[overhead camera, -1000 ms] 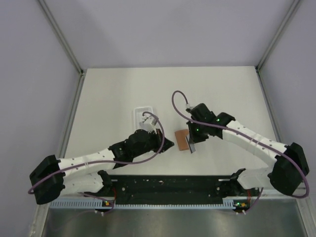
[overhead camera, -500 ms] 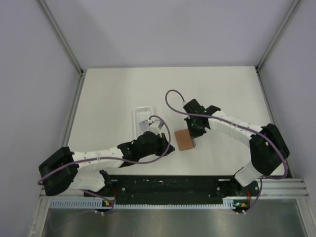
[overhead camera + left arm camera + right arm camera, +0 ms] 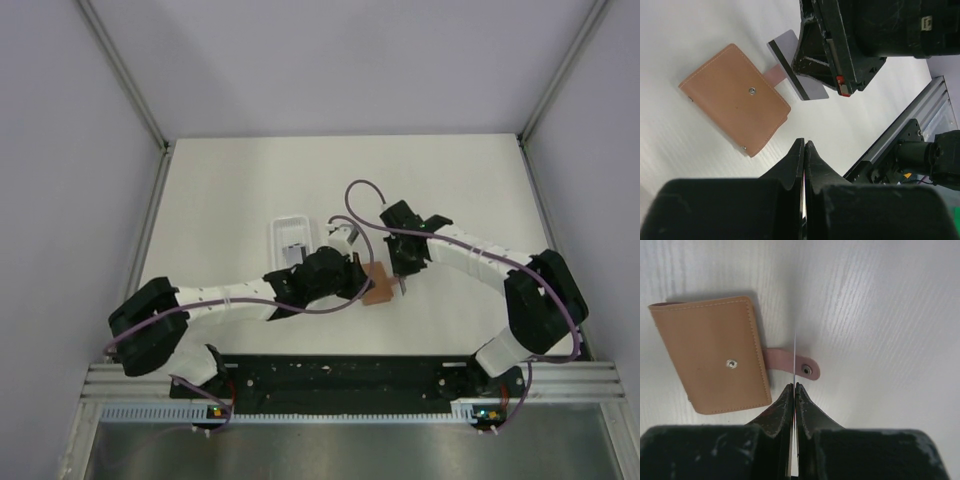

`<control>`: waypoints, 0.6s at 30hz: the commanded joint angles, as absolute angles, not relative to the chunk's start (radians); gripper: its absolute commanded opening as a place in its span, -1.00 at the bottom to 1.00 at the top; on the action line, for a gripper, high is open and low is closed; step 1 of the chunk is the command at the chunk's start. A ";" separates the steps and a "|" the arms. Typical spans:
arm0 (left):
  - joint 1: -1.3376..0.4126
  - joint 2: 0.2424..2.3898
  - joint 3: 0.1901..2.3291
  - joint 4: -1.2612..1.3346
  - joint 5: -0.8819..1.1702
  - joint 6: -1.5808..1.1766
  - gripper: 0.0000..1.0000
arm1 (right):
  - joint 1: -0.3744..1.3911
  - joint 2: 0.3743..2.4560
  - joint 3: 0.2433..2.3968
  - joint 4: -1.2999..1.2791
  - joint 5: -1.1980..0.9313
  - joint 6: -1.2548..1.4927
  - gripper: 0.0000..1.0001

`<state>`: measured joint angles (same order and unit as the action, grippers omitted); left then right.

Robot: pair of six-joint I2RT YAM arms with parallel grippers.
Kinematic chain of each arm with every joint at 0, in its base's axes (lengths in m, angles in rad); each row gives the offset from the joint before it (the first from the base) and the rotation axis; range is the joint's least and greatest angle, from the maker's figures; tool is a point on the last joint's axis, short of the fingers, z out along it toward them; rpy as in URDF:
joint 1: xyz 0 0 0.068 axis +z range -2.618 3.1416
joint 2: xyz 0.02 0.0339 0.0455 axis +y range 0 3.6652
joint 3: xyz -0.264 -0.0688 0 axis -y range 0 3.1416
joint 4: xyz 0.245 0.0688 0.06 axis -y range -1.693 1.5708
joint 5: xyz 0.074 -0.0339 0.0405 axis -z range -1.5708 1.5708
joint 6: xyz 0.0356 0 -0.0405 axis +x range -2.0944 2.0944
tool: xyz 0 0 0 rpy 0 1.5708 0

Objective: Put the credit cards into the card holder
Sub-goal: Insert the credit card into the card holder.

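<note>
White table (image 3: 230, 190) lies under both arms. The brown card holder (image 3: 378, 290) sits in the middle of the top view. It is folded shut, and its pink strap (image 3: 779, 360) is undone. The right jaws pinch a grey credit card (image 3: 812, 89) on its edge, over the strap. The left jaws are squeezed together beside the holder. I cannot tell if a card is between them. I think the card is about to go in, but the holder must be opened first. No words or brand can be read.
</note>
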<state>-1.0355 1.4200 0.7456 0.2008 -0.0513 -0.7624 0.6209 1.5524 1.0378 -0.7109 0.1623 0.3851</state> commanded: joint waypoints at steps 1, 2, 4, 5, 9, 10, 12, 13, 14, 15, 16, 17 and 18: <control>-1.031 1.498 0.817 0.238 -0.054 -0.704 -1.00 | 0.555 1.523 0.965 -0.615 0.089 0.394 -1.00; -1.029 1.528 0.834 0.245 -0.046 -0.697 -1.00 | 0.545 1.522 0.953 -0.601 0.068 0.400 -1.00; -1.031 1.587 0.886 0.245 -0.034 -0.666 -1.00 | 0.529 1.520 0.931 -0.572 0.032 0.406 -1.00; -1.029 1.615 0.912 0.236 -0.029 -0.655 -1.00 | 0.526 1.519 0.924 -0.563 0.022 0.411 -1.00; -1.031 1.729 1.031 0.163 -0.029 -0.617 -1.00 | 0.506 1.519 0.896 -0.535 0.003 0.420 -1.00; -1.029 1.749 1.052 0.150 -0.029 -0.606 -1.00 | 0.500 1.517 0.890 -0.528 -0.021 0.423 -1.00; -1.031 1.793 1.098 0.129 -0.034 -0.589 -1.00 | 0.489 1.516 0.874 -0.519 -0.037 0.428 -1.00; -1.031 1.811 1.124 0.112 -0.037 -0.580 -1.00 | 0.485 1.516 0.868 -0.512 -0.044 0.429 -1.00; -1.029 1.834 1.155 0.089 -0.043 -0.569 -1.00 | 0.482 1.513 0.861 -0.508 -0.052 0.431 -1.00; -1.029 1.853 1.181 0.059 -0.060 -0.562 -1.00 | 0.477 1.509 0.856 -0.505 -0.057 0.431 -1.00; -1.031 1.873 1.210 0.028 -0.070 -0.552 -1.00 | 0.474 1.505 0.851 -0.503 -0.060 0.434 -1.00; -1.031 1.894 1.247 0.005 -0.084 -0.546 -1.00 | 0.471 1.502 0.847 -0.500 -0.063 0.436 -1.00; -1.031 1.913 1.271 -0.044 -0.103 -0.540 -1.00 | 0.469 1.500 0.842 -0.500 -0.067 0.436 -1.00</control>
<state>-1.0336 1.8557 1.1515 0.0792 -0.0479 -0.5983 0.4812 1.4979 0.8860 -0.5613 -0.0174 0.4164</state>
